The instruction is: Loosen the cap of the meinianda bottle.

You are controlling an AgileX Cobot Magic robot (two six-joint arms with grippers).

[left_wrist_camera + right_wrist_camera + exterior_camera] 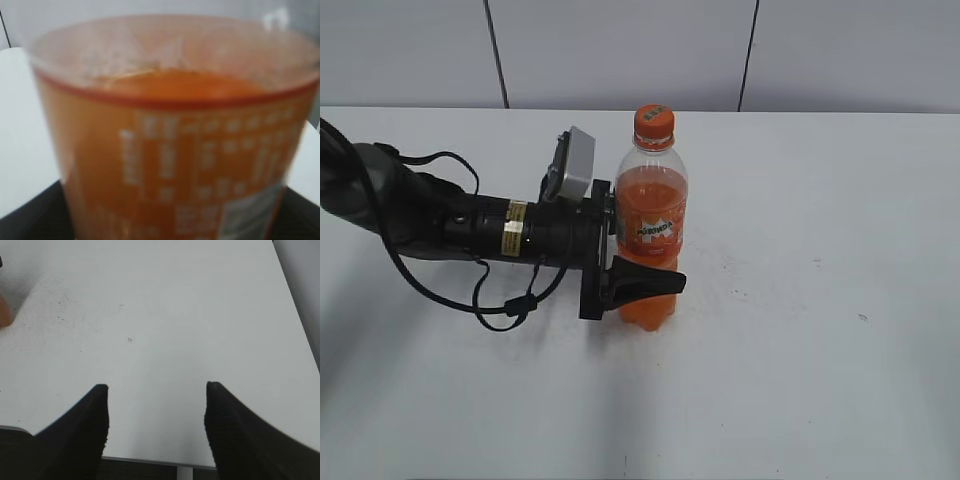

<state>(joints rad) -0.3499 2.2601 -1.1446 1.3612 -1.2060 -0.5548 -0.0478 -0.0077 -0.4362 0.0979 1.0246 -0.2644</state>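
The meinianda bottle (652,205) stands upright on the white table (800,300), full of orange liquid. The orange cap (654,124) sits on its neck. My left gripper (665,272) comes in from the left, lying level, and is closing on the lower body of the bottle. One black finger shows in front, the other is hidden behind. In the left wrist view the bottle (170,150) fills the frame, blurred, and the cap is out of view. My right gripper (156,386) is open and empty over bare table; it does not show in the exterior view.
The left arm's black cable (505,305) loops on the table under the arm. A grey wall with dark seams (620,50) runs behind the table. In the right wrist view the table's front edge (150,461) lies just below the fingers, and an orange blur (4,312) shows at the left edge.
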